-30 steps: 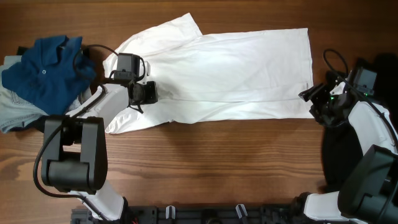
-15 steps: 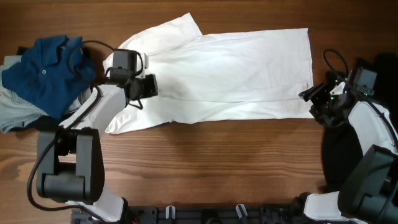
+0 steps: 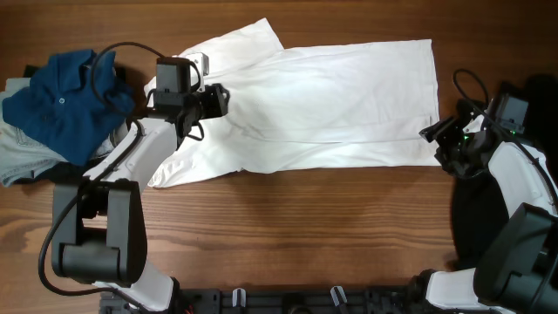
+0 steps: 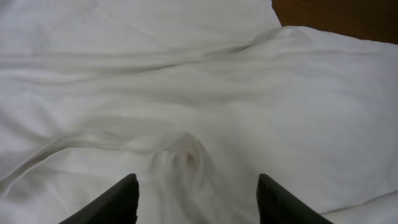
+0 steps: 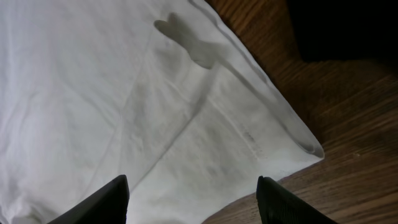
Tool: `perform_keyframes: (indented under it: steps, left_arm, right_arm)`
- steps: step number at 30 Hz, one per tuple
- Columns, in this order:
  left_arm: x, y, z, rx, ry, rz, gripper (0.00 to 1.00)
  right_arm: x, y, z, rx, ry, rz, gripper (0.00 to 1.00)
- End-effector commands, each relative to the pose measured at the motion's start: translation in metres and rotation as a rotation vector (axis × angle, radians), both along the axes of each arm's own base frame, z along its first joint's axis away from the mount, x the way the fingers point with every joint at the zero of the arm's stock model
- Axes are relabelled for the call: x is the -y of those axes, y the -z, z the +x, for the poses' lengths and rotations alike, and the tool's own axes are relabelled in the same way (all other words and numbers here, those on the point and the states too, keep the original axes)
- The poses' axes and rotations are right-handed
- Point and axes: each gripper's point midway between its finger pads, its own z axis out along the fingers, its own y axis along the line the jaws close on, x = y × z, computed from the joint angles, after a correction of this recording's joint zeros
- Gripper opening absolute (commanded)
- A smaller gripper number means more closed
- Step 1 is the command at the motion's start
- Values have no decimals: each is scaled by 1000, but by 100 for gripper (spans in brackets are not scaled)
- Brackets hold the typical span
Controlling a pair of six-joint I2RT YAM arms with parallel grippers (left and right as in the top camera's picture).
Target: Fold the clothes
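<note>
Left tool (image 3: 218, 98) lifted; white shirt (image 3: 340, 100) lies rumpled.

One wooden table (image 3: 305, 231). Four garments: one white shirt (image 3: 331, 105) at the centre, one dark blue polo shirt (image 3: 61, 105) at nine o'clock, one pale blue-grey garment (image 3: 16, 161) under it, one black heap (image 3: 469, 218) at four o'clock. Two robot arms: left arm (image 3: 131, 157), right arm (image 3: 523, 179). Two grippers: left gripper (image 3: 223, 99), right gripper (image 3: 433, 144).

white arm links (image 3: 148, 144), black joints and jaws, looping black cables (image 3: 118, 46).
</note>
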Motion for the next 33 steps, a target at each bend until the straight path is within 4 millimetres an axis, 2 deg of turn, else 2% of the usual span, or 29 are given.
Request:
perform_keyframes:
  steps: [1,3,6,8,11,13,15,17,20,22,26,29,33]
  left_arm:
    - [-14,-8,0,-5,-48,25,71]
    - [-24,-3,-12,-62,-66,32,71]
    - [-45,8,-43,-200,-114,66,68]
    - [-59,16,-72,-331,-159,68,68]
    - [-83,29,-119,-539,-236,73,68]
    - [-95,33,-140,-627,-270,79,68]
    - [-102,33,-142,-638,-293,60,66]
    - [-103,31,-129,-584,-289,38,60]
    - [-99,27,-116,-533,-275,12,59]
    - [-98,27,-113,-521,-271,14,58]
    - [-107,34,-120,-539,-297,67,38]
    - [-110,44,-126,-548,-306,88,35]
    - [-111,59,-132,-539,-311,95,31]
  right_arm:
    - [4,1,0,-14,-12,-28,66]
    - [4,2,-3,-25,-23,-32,66]
    - [7,5,-9,-54,-33,-58,69]
    - [12,8,-15,-89,-21,-88,73]
    - [12,9,-17,-87,-59,-107,72]
    - [8,7,-14,-60,-106,-99,72]
    - [-1,2,-4,11,-187,-80,65]
    - [-1,-3,6,60,-201,-81,54]
    - [0,-3,20,113,-167,-96,50]
    - [2,5,24,105,-141,-103,50]
    - [-1,37,24,25,-75,-50,45]
    - [-8,55,26,9,-85,6,42]
    - [-18,56,37,61,-113,68,34]
